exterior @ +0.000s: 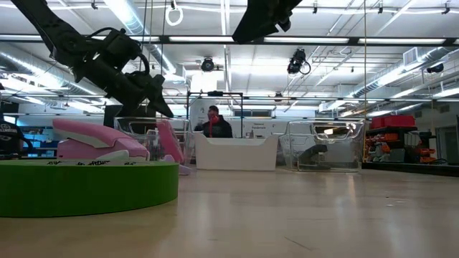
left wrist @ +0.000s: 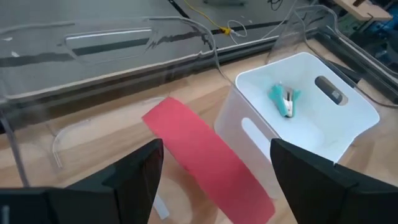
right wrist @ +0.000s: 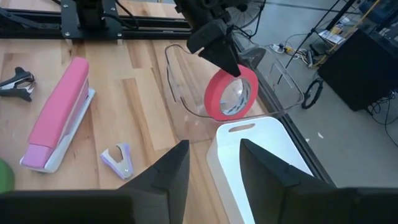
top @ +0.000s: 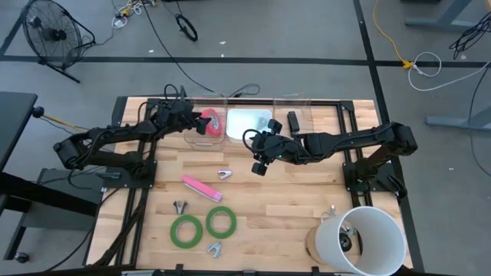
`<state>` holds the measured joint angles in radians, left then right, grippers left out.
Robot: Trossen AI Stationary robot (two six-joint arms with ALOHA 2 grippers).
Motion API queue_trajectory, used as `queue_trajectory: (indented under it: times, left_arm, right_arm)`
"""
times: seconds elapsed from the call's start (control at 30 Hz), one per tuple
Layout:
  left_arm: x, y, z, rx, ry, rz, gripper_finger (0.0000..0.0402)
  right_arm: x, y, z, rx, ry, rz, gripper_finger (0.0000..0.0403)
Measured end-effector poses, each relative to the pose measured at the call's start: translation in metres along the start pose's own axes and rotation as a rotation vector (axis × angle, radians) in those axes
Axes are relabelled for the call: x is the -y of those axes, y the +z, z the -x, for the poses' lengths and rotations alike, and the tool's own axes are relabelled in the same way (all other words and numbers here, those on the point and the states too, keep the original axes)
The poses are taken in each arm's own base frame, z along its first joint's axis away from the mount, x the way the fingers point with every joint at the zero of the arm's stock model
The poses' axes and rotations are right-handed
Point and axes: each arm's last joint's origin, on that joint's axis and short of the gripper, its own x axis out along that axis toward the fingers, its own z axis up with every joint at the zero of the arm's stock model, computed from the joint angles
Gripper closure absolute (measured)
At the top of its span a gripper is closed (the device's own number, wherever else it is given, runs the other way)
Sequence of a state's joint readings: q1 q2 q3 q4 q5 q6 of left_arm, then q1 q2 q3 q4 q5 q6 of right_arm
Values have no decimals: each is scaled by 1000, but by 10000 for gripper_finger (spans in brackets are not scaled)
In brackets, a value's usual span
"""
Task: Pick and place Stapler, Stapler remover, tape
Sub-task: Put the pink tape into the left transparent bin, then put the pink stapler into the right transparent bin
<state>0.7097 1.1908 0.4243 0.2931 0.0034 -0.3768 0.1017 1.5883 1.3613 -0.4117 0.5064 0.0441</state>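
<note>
The left gripper (top: 196, 116) hangs over the clear bin (top: 205, 138) at the far left of the row of containers, its fingers (left wrist: 134, 171) part open and gripping nothing. The pinkish-red tape roll (top: 207, 124) stands on edge inside that bin, just below and ahead of those fingers; in the right wrist view the dark fingertips sit right at the roll's upper rim (right wrist: 231, 92), and whether they touch it cannot be told. In the left wrist view the roll's red band (left wrist: 208, 160) runs between the two parted fingers.

The right gripper (top: 259, 165) hovers above the table near the front of the white bin (top: 247, 127), jaws part open and holding nothing; its fingers (right wrist: 168, 177) frame the white bin's near wall. A teal staple remover (left wrist: 284, 99) lies in the white bin. A third, clear bin (top: 295, 115) to the right holds a dark item (top: 292, 120).

Out on the wooden table (top: 291, 207), the pink stapler (top: 202, 188) lies near the middle, well apart from both grippers. The two green tape rolls (top: 186, 231) (top: 221, 221) lie flat side by side nearer the front edge. A lilac staple remover (right wrist: 119, 158) lies just beyond the stapler, a dark one (right wrist: 17, 83) rests to its left, and another pale one (top: 214, 248) sits near the front by the green rolls. A white bucket (top: 368, 241) stands at the front right corner
</note>
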Motion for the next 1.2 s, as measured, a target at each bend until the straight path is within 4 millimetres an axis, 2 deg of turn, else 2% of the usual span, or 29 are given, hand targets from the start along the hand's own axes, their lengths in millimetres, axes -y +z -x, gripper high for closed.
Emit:
queue_trajectory:
  times: [0.63,0.8,0.97,1.07,1.2]
  left_arm:
    - [1,4,0,23,22,-44,99]
    - [14,23,6,50,-141,-66,99]
    - [36,41,26,48,-445,-97,99]
    - [52,37,41,-27,-633,-110,99]
    - [74,16,61,-178,-764,-204,99]
  right_arm:
    - [0,0,0,-2,0,1,263]
    - [0,0,0,-3,0,1,263]
    - [0,-2,0,-16,-1,4,263]
    - [0,-3,0,-28,-1,-8,263]
    - [0,-4,0,-37,0,-7,263]
